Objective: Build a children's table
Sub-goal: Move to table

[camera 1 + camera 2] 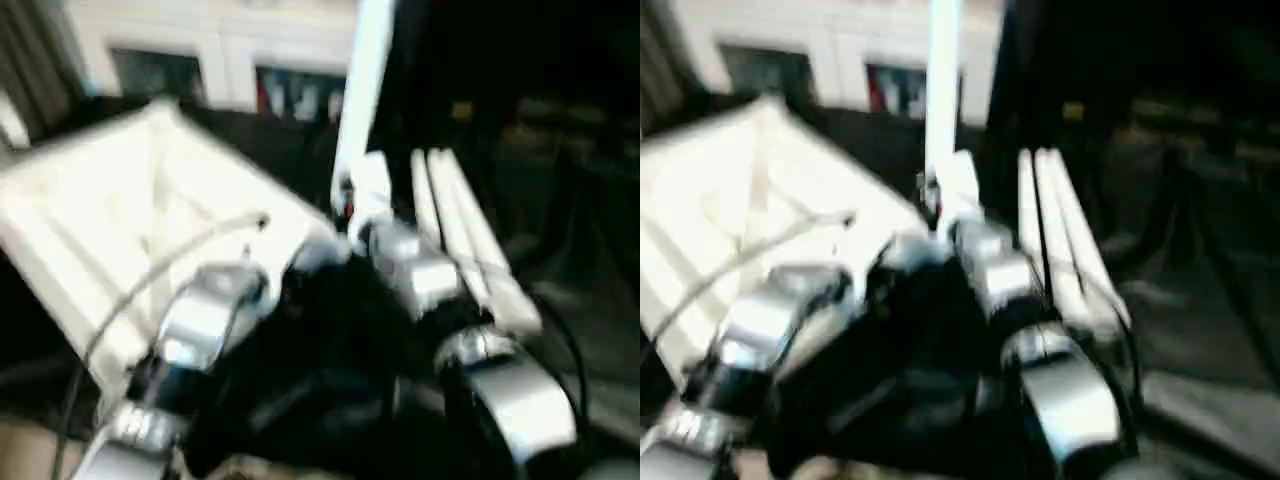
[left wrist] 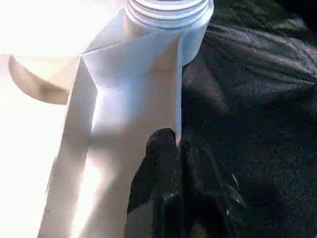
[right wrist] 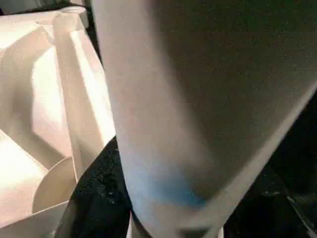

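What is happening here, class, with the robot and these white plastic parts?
A two-armed robot is assembling a small white plastic table. The rectangular tabletop lies upside down on black cloth, ribbed underside up. The right gripper holds a round white leg upright near the tabletop's corner. The left gripper, shut, presses at the rim by a threaded corner socket. Three more legs lie alongside.

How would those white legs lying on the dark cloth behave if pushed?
The legs look round and tapering, so a sideways push would likely roll them, curving rather than straight. They seem to be hollow plastic, probably light and stiff. The soft cloth might slow them.
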Motion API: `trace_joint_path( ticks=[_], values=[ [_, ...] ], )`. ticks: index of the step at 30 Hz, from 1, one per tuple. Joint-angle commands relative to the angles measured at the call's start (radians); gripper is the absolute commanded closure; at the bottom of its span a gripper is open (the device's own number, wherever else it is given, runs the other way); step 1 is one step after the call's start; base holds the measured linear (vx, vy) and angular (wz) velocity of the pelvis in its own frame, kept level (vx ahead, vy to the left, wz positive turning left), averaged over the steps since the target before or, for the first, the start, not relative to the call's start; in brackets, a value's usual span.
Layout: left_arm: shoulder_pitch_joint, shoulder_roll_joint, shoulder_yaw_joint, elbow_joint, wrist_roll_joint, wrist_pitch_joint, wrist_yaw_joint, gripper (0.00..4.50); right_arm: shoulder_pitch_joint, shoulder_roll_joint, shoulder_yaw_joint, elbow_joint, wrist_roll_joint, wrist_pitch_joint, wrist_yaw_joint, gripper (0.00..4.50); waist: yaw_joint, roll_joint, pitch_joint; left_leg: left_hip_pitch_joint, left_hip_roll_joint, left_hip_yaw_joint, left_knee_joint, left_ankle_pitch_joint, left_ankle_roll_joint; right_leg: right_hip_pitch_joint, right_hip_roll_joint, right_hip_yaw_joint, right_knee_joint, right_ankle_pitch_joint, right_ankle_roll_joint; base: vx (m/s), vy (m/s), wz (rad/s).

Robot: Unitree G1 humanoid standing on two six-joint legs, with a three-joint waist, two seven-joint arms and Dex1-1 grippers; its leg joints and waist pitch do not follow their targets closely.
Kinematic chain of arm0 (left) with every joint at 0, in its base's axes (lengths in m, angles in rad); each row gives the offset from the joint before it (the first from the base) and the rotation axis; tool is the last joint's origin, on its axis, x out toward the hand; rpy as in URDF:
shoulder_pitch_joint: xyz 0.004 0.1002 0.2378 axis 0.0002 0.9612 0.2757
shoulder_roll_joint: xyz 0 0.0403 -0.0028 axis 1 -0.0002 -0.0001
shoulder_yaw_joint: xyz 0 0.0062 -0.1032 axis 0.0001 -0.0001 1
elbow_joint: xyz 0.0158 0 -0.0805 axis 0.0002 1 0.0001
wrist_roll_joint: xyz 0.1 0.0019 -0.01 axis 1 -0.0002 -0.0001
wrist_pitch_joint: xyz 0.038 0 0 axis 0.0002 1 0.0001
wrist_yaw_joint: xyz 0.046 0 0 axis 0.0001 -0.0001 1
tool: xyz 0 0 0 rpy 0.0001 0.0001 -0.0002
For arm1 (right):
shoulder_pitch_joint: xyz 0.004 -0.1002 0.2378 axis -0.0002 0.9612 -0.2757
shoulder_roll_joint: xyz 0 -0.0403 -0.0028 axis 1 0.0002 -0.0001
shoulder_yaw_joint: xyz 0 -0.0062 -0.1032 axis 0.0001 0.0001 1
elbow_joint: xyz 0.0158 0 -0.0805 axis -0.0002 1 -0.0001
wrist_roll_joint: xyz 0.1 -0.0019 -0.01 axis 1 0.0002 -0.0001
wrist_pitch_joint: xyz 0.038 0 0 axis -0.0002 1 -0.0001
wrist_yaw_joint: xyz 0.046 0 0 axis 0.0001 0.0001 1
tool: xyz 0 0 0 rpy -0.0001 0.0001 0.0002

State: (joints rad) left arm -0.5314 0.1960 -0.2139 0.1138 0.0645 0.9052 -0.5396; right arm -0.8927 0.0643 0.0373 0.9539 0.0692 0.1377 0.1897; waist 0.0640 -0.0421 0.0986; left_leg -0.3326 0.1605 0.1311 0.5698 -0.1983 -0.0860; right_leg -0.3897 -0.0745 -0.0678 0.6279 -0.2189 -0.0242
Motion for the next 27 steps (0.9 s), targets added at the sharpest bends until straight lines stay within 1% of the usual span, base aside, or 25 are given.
trace_joint_path(
  ticks=[1,2,4,5,6,7,8,10,12,13,14,16,17,18,19,20,21,22,23,24,25,26,27],
  values=[
    [-0.042,-0.016,-0.005,-0.006,-0.011,-0.009,0.026,4.5,0.085,0.076,0.042,0.177,-0.013,0.099,0.037,2.6,-0.008,0.012,-0.019,-0.002,0.057,-0.011,-0.092,-0.389,0.012,0.012,-0.072,0.061,-0.111,-0.407,-0.165,0.0,0.0,0.0],
    [-0.04,-0.012,-0.005,-0.009,-0.012,-0.008,0.026,4.5,0.084,0.078,0.037,0.178,-0.016,0.097,0.04,2.6,-0.009,0.01,-0.019,-0.006,0.056,-0.013,-0.093,-0.411,0.012,0.012,-0.08,0.063,-0.121,-0.502,-0.137,0.0,0.0,0.0],
    [-0.037,-0.005,-0.004,-0.014,-0.012,-0.008,0.024,4.5,0.08,0.082,0.032,0.177,-0.017,0.094,0.043,2.6,-0.01,0.009,-0.021,-0.009,0.057,-0.015,-0.099,-0.395,0.015,0.013,-0.084,0.063,-0.13,-0.555,-0.1,0.0,0.0,0.0],
    [-0.036,-0.002,-0.003,-0.013,-0.012,-0.011,0.021,4.5,0.077,0.084,0.03,0.178,-0.019,0.094,0.043,2.6,-0.009,0.009,-0.023,-0.01,0.058,-0.014,-0.103,-0.374,0.018,0.015,-0.084,0.062,-0.133,-0.547,-0.089,0.0,0.0,0.0],
    [-0.036,0.0,-0.002,-0.01,-0.011,-0.014,0.019,4.5,0.075,0.086,0.028,0.178,-0.021,0.092,0.042,2.6,-0.01,0.008,-0.023,-0.012,0.058,-0.013,-0.104,-0.365,0.02,0.014,-0.084,0.062,-0.135,-0.543,-0.086,0.0,0.0,0.0],
    [-0.037,0.001,-0.002,-0.009,-0.011,-0.016,0.018,4.5,0.073,0.087,0.027,0.179,-0.022,0.091,0.042,2.6,-0.009,0.008,-0.021,-0.012,0.06,-0.01,-0.105,-0.349,0.023,0.011,-0.084,0.064,-0.136,-0.535,-0.086,0.0,0.0,0.0],
    [-0.038,0.002,-0.002,-0.006,-0.011,-0.019,0.016,4.5,0.069,0.088,0.025,0.182,-0.022,0.088,0.043,2.6,-0.009,0.009,-0.022,-0.012,0.06,-0.01,-0.105,-0.349,0.022,0.011,-0.084,0.064,-0.136,-0.536,-0.086,0.0,0.0,0.0],
    [-0.043,0.007,-0.007,0.0,-0.012,-0.03,0.011,4.5,0.055,0.088,0.025,0.195,-0.031,0.067,0.043,2.6,-0.01,0.012,-0.023,-0.014,0.061,-0.012,-0.106,-0.364,0.015,0.011,-0.086,0.063,-0.137,-0.556,-0.084,0.0,0.0,0.0],
    [-0.044,0.01,-0.009,0.001,-0.012,-0.036,0.008,4.5,0.052,0.088,0.024,0.196,-0.032,0.062,0.045,2.6,-0.012,0.01,-0.021,-0.014,0.06,-0.012,-0.107,-0.373,0.012,0.01,-0.085,0.062,-0.138,-0.568,-0.08,0.0,0.0,0.0],
    [-0.044,0.013,-0.01,0.001,-0.012,-0.04,0.006,4.5,0.05,0.088,0.021,0.194,-0.029,0.059,0.053,2.25,-0.012,0.013,-0.021,-0.011,0.06,-0.012,-0.107,-0.389,0.011,0.006,-0.086,0.063,-0.142,-0.584,-0.075,0.0,0.0,0.0],
    [-0.045,0.015,-0.011,0.001,-0.013,-0.042,0.005,4.5,0.048,0.089,0.017,0.192,-0.026,0.057,0.061,2.25,-0.012,0.011,-0.022,-0.012,0.06,-0.014,-0.107,-0.391,0.012,0.006,-0.086,0.063,-0.142,-0.595,-0.071,0.0,0.0,0.0],
    [-0.045,0.019,-0.013,0.002,-0.013,-0.055,0.001,4.5,0.047,0.089,0.012,0.189,-0.021,0.053,0.066,1.88,-0.013,0.013,-0.023,-0.013,0.061,-0.014,-0.107,-0.39,0.012,0.007,-0.087,0.063,-0.141,-0.593,-0.071,0.0,0.0,0.0],
    [-0.045,0.027,-0.013,0.002,-0.013,-0.089,-0.002,4.5,0.04,0.083,0.005,0.175,-0.018,0.049,0.071,1.81,-0.014,0.014,-0.028,-0.016,0.061,-0.013,-0.106,-0.37,0.015,0.008,-0.086,0.064,-0.139,-0.562,-0.078,0.0,0.0,0.0],
    [-0.046,0.03,-0.011,0.0,-0.016,-0.093,-0.005,4.5,0.036,0.08,0.003,0.166,-0.018,0.045,0.072,1.81,-0.013,0.015,-0.036,-0.018,0.061,-0.011,-0.104,-0.34,0.016,0.012,-0.086,0.065,-0.136,-0.523,-0.087,0.0,0.0,0.0],
    [-0.046,0.035,-0.01,-0.003,-0.02,-0.099,-0.012,4.5,0.029,0.075,0.0,0.154,-0.016,0.042,0.081,1.74,-0.011,0.016,-0.045,-0.024,0.064,-0.006,-0.101,-0.269,0.019,0.019,-0.083,0.066,-0.124,-0.412,-0.108,0.0,0.0,0.0],
    [-0.045,0.039,-0.01,-0.004,-0.021,-0.102,-0.015,4.5,0.026,0.073,-0.003,0.148,-0.015,0.04,0.086,1.64,-0.013,0.017,-0.043,-0.026,0.065,0.0,-0.099,-0.221,0.029,0.019,-0.075,0.063,-0.114,-0.303,-0.141,0.0,0.0,0.0],
    [-0.044,0.043,-0.011,-0.006,-0.022,-0.104,-0.019,4.5,0.022,0.07,-0.007,0.14,-0.013,0.038,0.094,1.53,-0.012,0.021,-0.045,-0.024,0.065,0.003,-0.096,-0.211,0.032,0.019,-0.075,0.063,-0.112,-0.269,-0.157,0.0,0.0,0.0],
    [-0.044,0.046,-0.012,-0.007,-0.022,-0.106,-0.022,4.5,0.019,0.069,-0.01,0.135,-0.011,0.037,0.098,1.44,-0.014,0.021,-0.042,-0.024,0.065,0.008,-0.096,-0.231,0.037,0.019,-0.075,0.061,-0.113,-0.275,-0.176,0.0,0.0,0.0],
    [-0.04,0.055,-0.014,-0.012,-0.025,-0.111,-0.033,4.5,0.018,0.06,-0.01,0.113,-0.007,0.036,0.118,1.4,-0.013,0.024,-0.048,-0.024,0.065,0.011,-0.094,-0.237,0.032,0.023,-0.077,0.061,-0.113,-0.289,-0.182,0.0,0.0,0.0],
    [-0.037,0.064,-0.02,-0.016,-0.027,-0.122,-0.048,4.5,0.02,0.053,-0.007,0.092,-0.006,0.039,0.137,1.31,-0.014,0.022,-0.048,-0.025,0.066,0.012,-0.094,-0.232,0.032,0.024,-0.077,0.061,-0.113,-0.286,-0.182,0.0,0.0,0.0],
    [-0.035,0.071,-0.023,-0.017,-0.029,-0.131,-0.059,4.5,0.021,0.048,-0.005,0.079,-0.005,0.04,0.149,1.2,-0.014,0.023,-0.054,-0.027,0.067,0.013,-0.092,-0.214,0.031,0.029,-0.076,0.061,-0.109,-0.264,-0.185,0.0,0.0,0.0],
    [-0.032,0.074,-0.023,-0.019,-0.031,-0.132,-0.064,4.5,0.023,0.043,-0.003,0.066,-0.004,0.041,0.158,1.08,-0.014,0.022,-0.054,-0.027,0.067,0.013,-0.091,-0.201,0.032,0.03,-0.077,0.06,-0.108,-0.248,-0.186,0.0,0.0,0.0],
    [-0.031,0.078,-0.024,-0.02,-0.032,-0.137,-0.07,4.5,0.025,0.039,-0.002,0.056,-0.005,0.041,0.163,1.0,-0.013,0.024,-0.056,-0.027,0.067,0.015,-0.088,-0.168,0.036,0.031,-0.075,0.061,-0.103,-0.196,-0.197,0.0,0.0,0.0]
  ],
)
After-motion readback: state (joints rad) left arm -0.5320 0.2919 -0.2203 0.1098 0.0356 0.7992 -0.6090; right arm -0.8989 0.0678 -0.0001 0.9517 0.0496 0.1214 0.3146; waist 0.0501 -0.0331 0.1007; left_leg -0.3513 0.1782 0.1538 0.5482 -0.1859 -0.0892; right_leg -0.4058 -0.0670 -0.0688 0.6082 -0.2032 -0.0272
